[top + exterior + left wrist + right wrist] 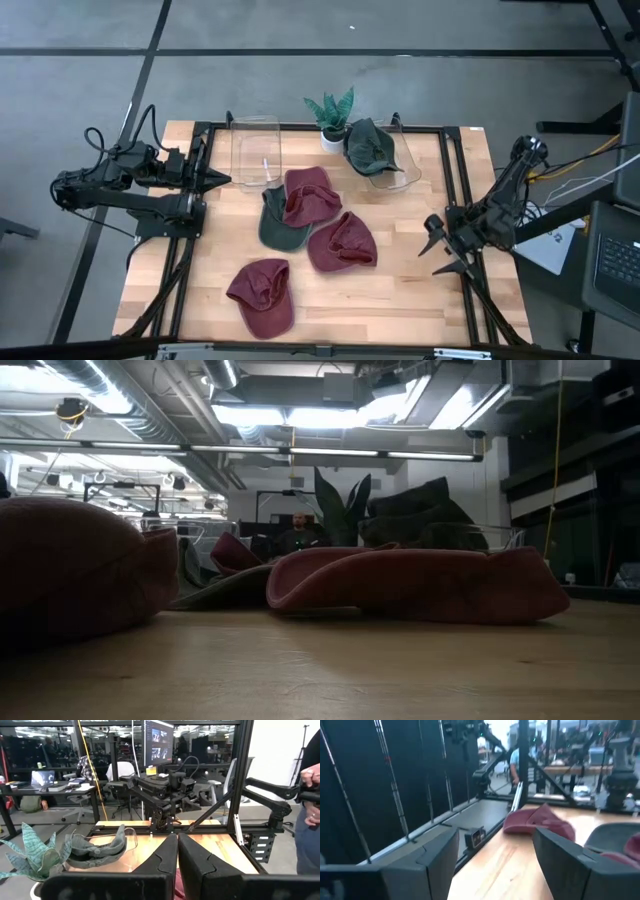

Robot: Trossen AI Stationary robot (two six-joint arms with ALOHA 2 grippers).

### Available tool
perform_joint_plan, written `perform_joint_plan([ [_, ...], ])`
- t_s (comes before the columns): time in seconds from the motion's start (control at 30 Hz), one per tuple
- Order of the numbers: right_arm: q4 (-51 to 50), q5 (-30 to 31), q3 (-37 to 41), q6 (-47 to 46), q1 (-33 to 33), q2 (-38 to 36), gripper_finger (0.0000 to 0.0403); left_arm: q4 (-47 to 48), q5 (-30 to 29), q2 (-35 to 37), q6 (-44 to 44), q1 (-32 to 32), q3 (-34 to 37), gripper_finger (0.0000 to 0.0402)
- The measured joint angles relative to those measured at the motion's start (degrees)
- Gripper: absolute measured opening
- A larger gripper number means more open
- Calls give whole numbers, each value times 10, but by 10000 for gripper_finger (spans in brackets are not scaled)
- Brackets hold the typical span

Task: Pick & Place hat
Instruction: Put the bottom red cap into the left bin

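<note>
5 hats: 4 lie loose on the table (400,290), 1 sits in a bin.
Left gripper (222,180): at the table's left edge, fingers pressed together, holding nothing.
Empty clear bin (256,150): just beside it.
Maroon hats: one near the front edge (264,296), one at centre (308,194) overlapping the dark green hat (274,222), one right of centre (342,242).
Plant (331,112): rear centre.
Green hat (370,146): inside the right clear bin (400,170).
Right gripper (446,245): at the right edge, fingers spread, empty.
</note>
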State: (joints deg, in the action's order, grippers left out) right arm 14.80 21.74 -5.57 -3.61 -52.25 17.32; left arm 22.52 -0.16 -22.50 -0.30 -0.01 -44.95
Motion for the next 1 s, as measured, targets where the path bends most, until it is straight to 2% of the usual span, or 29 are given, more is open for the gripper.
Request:
perform_joint_plan([
  [0.27,8,17,21,80,47,-66,252,0,0,0,0,0,0,12],
  [0.43,5,26,51,89,79,-111,252,0,0,0,0,0,0,10],
  [0.77,-55,73,52,150,123,-173,252,0,0,0,0,0,0,10],
  [0.87,-66,56,52,158,144,-173,252,0,0,0,0,0,0,12],
  [1.0,-109,-2,52,144,176,-173,252,0,0,0,0,0,0,12],
])
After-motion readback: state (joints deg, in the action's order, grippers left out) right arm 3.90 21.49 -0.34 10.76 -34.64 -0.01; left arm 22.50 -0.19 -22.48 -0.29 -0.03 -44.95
